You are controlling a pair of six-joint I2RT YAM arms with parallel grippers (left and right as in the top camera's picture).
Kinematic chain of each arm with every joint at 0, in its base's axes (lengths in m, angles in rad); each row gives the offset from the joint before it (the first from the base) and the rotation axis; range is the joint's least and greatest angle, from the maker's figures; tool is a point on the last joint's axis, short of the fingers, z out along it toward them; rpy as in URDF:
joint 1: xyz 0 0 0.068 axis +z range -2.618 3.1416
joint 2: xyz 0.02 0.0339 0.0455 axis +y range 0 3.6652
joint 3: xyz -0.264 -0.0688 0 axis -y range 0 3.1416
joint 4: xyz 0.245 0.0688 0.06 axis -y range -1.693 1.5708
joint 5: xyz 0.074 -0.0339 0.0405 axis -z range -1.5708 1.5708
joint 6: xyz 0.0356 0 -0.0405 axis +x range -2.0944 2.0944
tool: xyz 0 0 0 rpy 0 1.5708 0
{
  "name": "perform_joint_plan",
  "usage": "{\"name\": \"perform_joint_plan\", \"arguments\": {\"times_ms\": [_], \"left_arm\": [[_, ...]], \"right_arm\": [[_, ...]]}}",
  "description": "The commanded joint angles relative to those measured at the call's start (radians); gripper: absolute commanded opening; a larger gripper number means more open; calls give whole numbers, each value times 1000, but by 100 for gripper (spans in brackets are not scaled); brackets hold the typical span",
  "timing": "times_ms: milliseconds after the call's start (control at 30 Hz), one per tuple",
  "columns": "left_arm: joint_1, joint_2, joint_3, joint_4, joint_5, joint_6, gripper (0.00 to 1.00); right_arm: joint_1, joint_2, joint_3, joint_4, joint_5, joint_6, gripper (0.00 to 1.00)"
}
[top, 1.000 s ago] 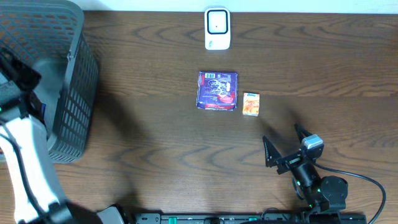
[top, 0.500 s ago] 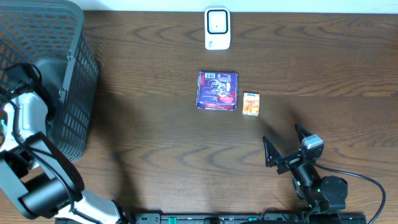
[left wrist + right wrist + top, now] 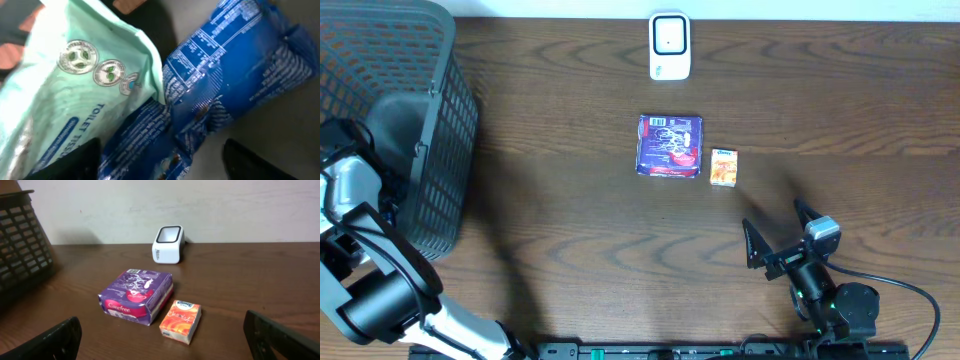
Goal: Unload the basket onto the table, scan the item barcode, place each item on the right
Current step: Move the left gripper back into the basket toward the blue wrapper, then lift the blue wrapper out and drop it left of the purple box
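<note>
**Left pincer spread over a blue packet inside the basket**

In the left wrist view, the left gripper [image 3: 162,161] hangs close above a blue packet [image 3: 225,85]. Its two dark fingers stand apart at the lower corners, released, with the packet's lower end between them. I cannot tell whether either finger touches it.

The packet is glossy, crumpled blue film. It has a panel of fine white print near its upper end and a pinched, wrinkled waist at mid-length. Its long axis runs on a slant across that view, from lower left to upper right, and the printed face is turned up toward the camera.

A mint-green pack [image 3: 75,90] with round seals and the words "TOILET TISS" touches the packet on its left, one corner lapping over the packet's edge.

Both lie in the dark mesh basket [image 3: 450,150] at the left end of the table [image 3: 570,250]. From overhead the left arm reaches down into the basket and hides them.

At the table's near edge the right gripper [image 3: 771,214] rests with its jaws spread wide and nothing between them.

Beyond it a small orange tissue pack [image 3: 723,167] lies flat. Just to its left, apart from it, is a purple pack [image 3: 670,146] marked "Carefree".

Farthest off, at the back edge, stands the white scanner [image 3: 669,46], well apart from the basket.
</note>
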Motion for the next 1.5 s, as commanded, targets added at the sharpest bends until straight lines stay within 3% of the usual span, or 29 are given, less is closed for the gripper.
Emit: {"name": "perform_joint_plan", "arguments": {"times_ms": [0,167,233,267,333,367,433,567,667,967,1067,1133,1267,1467], "left_arm": [[16,16,-2,3,132,19,66],[16,45,-48,14,174,21,62],[16,69,-51,10,174,21,46],[16,78,-51,4,174,21,30],[16,74,-50,3,174,21,11],[16,70,-50,3,174,21,7],[16,49,-41,3,225,21,8],[16,-56,8,18,527,19,7],[16,-161,14,102,647,-89,7],[16,-541,14,327,730,-345,7],[-1,-630,14,394,823,-452,7],[-70,-689,14,486,919,-528,7],[-278,-742,14,587,955,-540,7],[-627,-737,14,606,932,-391,7]], "right_arm": [[6,-5,-2,-5,-5,13,99],[6,-5,-2,-5,-5,13,99],[6,-5,-2,-5,-5,13,99],[6,-5,-2,-5,-5,13,99],[6,-5,-2,-5,-5,13,99],[6,-5,-2,-5,-5,13,99],[6,-5,-2,-5,-5,13,99],[6,-5,-2,-5,-5,13,99],[6,-5,-2,-5,-5,13,99],[6,-5,-2,-5,-5,13,99],[6,-5,-2,-5,-5,13,99],[6,-5,-2,-5,-5,13,99],[6,-5,-2,-5,-5,13,99],[6,-5,-2,-5,-5,13,99]]}}
